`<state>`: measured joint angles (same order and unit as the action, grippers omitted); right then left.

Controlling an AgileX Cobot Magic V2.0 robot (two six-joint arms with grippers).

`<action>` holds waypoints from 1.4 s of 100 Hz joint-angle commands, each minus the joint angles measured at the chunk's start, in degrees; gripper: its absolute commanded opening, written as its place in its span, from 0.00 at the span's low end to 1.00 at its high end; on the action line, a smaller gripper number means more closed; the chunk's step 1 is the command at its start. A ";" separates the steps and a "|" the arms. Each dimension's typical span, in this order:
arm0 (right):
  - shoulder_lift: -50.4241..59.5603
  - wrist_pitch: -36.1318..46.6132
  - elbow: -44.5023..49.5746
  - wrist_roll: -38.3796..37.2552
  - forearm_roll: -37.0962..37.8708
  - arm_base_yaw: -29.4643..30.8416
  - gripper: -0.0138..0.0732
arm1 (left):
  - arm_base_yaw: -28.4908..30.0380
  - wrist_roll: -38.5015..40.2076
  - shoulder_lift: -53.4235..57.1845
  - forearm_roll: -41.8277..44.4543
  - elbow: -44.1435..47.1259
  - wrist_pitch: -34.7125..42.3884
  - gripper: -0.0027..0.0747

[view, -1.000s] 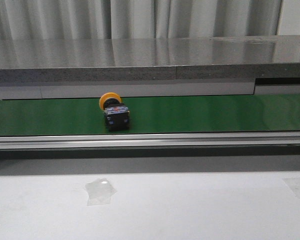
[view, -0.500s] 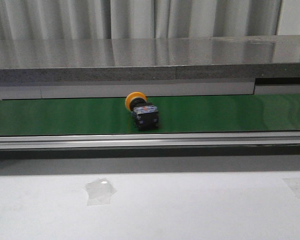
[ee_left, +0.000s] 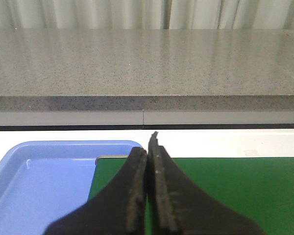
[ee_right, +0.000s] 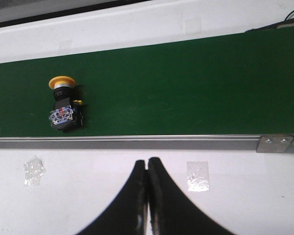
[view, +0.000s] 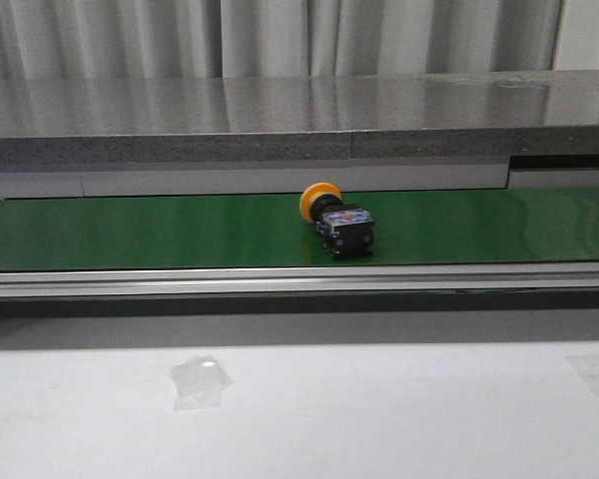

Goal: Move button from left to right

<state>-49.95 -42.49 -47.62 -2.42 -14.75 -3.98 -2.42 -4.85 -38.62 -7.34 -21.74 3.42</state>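
a green belt (ee_right: 186,88) runs across the upper half of the frame. at its left lies the button (ee_right: 64,104), orange-yellow cap toward the top, black body below it. a metal rail (ee_right: 137,142) borders the belt underneath. bottom centre, the right gripper (ee_right: 147,169) has its black fingers pressed together over a white table (ee_right: 245,196) bearing two clear tape pieces (ee_right: 197,176).

You see a matt green belt (view: 130,230) edged by a brushed metal rail (view: 299,281). The far counter (view: 280,120) looks like polished speckled stone. The button (view: 336,221) has a smooth orange plastic cap. The blue tray (ee_left: 39,181) is glossy plastic.
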 commanded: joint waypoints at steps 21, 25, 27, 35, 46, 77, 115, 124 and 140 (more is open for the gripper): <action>-0.77 4.57 -2.05 1.07 -1.26 0.29 0.81 | -0.52 0.15 -0.21 -0.51 -1.69 4.72 0.01; -0.77 4.81 -2.05 1.62 -1.26 0.29 0.85 | -0.52 0.15 -0.21 -0.51 -1.69 4.72 0.01; -0.84 4.86 -2.05 2.06 -1.26 0.24 0.85 | -0.52 0.15 -0.21 -0.51 -1.69 4.72 0.01; -1.61 4.59 -2.10 4.17 -2.22 0.17 0.85 | -0.52 0.15 -0.21 -0.51 -1.69 4.72 0.01; -4.81 4.15 -2.99 7.93 -4.55 0.15 0.85 | -0.52 0.15 -0.21 -0.51 -1.69 4.72 0.01; -18.71 3.04 -11.09 17.74 -5.89 -3.08 0.85 | -0.52 0.15 -0.21 -0.51 -1.69 4.72 0.01; -34.91 3.00 -19.31 19.54 -0.70 -5.14 0.85 | -0.52 0.15 -0.21 -0.51 -1.69 4.72 0.01; -37.48 3.01 -20.17 19.54 0.61 -5.14 0.85 | -0.52 0.15 -0.21 -0.51 -1.69 4.72 0.01; -40.47 3.50 -20.69 19.54 1.36 -5.08 0.85 | -0.52 0.15 -0.21 -0.51 -1.69 4.72 0.01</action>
<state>-91.48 -41.22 -66.22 16.21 -13.57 -9.09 -2.42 -4.85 -38.62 -7.34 -21.74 3.42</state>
